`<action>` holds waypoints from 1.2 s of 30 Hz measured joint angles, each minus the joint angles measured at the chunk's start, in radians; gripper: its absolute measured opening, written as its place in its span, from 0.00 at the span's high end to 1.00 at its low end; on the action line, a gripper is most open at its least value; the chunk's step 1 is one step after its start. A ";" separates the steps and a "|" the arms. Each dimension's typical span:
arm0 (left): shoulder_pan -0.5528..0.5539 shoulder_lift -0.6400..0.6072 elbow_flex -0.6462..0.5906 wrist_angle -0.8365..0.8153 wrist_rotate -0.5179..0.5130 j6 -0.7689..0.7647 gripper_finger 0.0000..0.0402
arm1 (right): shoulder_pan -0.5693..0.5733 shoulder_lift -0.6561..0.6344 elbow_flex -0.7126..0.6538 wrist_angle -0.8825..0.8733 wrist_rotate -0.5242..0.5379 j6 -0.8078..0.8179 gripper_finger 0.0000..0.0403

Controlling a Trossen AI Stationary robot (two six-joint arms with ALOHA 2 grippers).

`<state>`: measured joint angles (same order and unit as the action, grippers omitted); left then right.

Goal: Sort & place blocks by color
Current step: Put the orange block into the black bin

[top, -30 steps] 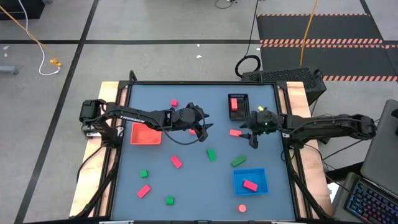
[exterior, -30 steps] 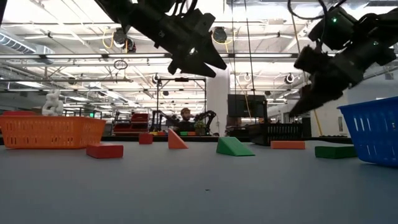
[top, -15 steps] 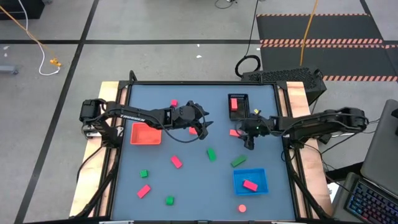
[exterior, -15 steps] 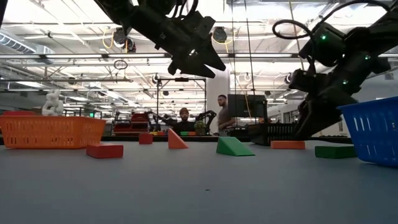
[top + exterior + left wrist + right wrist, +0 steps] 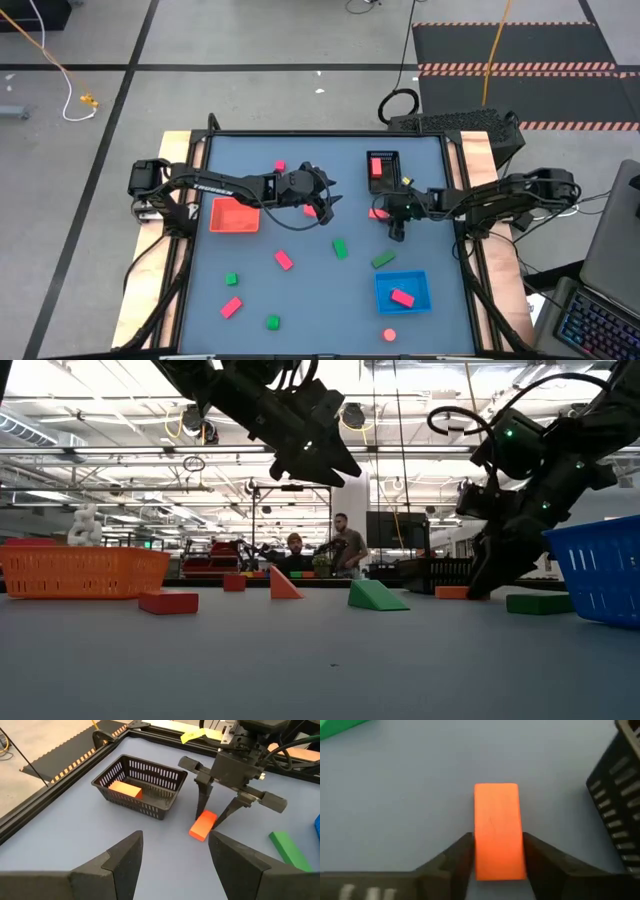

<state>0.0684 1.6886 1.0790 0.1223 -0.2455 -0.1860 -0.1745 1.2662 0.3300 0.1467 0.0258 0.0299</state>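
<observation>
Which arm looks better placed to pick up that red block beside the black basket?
The right: its gripper already straddles the red block, fingers open on either side. The left gripper hangs farther off over the table.

We found no text, label, brand, number or sign that could be read in any of the views. The left arm [image 5: 215,184] carried pale lettering along its upper link in the high view, but it was too small for us to make out.
</observation>
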 joint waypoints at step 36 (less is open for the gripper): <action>-0.012 0.000 0.000 -0.013 0.000 -0.002 0.43 | -0.211 -0.281 -0.001 -0.042 0.410 0.172 0.71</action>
<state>0.0566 1.6886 1.0790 0.1089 -0.2455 -0.1875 -0.3859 0.9856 0.3290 0.1051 0.4357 0.2020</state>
